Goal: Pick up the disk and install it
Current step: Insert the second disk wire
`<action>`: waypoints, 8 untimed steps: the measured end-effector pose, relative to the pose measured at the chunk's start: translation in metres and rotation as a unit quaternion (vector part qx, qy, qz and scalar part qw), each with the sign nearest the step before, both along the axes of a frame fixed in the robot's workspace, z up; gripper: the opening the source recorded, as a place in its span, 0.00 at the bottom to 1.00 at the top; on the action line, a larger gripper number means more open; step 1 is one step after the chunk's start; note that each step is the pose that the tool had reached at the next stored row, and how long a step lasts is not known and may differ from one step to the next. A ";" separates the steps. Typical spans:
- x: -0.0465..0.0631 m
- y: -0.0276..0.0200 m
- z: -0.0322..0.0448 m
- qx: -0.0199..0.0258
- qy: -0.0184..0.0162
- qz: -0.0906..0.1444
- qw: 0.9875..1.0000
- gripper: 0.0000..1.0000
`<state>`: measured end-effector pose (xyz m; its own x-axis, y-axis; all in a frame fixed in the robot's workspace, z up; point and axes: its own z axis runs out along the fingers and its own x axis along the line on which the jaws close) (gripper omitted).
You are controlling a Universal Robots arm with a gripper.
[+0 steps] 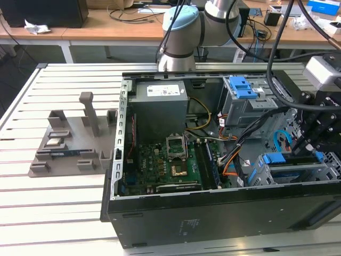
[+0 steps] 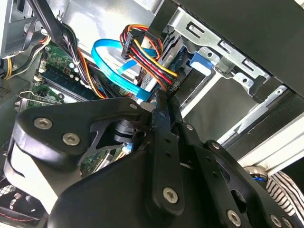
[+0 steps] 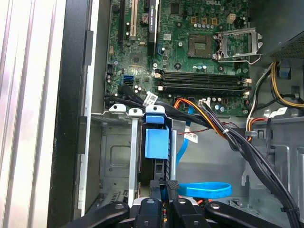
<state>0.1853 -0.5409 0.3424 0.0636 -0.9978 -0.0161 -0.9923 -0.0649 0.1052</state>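
The disk [image 1: 287, 172] stands on edge in the lower drive cage at the exterior view's right end of the open computer case [image 1: 213, 213], with its blue carrier along its upper side. In the first wrist view the disk's blue carrier tab [image 3: 156, 142] sits between the cage's metal rails. My gripper [image 1: 305, 152] is right above the disk's end, its black fingers together and touching the carrier's edge. The shut fingertips show in both wrist views, as the gripper [image 3: 172, 186] just behind the blue tab and as the gripper [image 2: 164, 99] beside blue and coloured cables.
A grey power supply [image 1: 160, 101] and an upper drive cage with a blue latch [image 1: 242, 88] stand at the case's back. The motherboard [image 1: 170, 160] lies in the middle. Cable bundles [image 3: 237, 137] run beside the lower cage. A grey fixture [image 1: 74, 138] sits on the slatted table.
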 end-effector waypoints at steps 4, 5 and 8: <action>0.000 -0.0005 -0.0037 0.000 0.000 0.000 1.000 0.16; 0.000 -0.0005 -0.0037 0.000 0.000 0.000 1.000 0.16; 0.000 -0.0005 -0.0040 0.000 0.000 0.001 1.000 0.24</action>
<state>0.1853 -0.5414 0.3384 0.0646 -0.9978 -0.0165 -0.9923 -0.0660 0.1052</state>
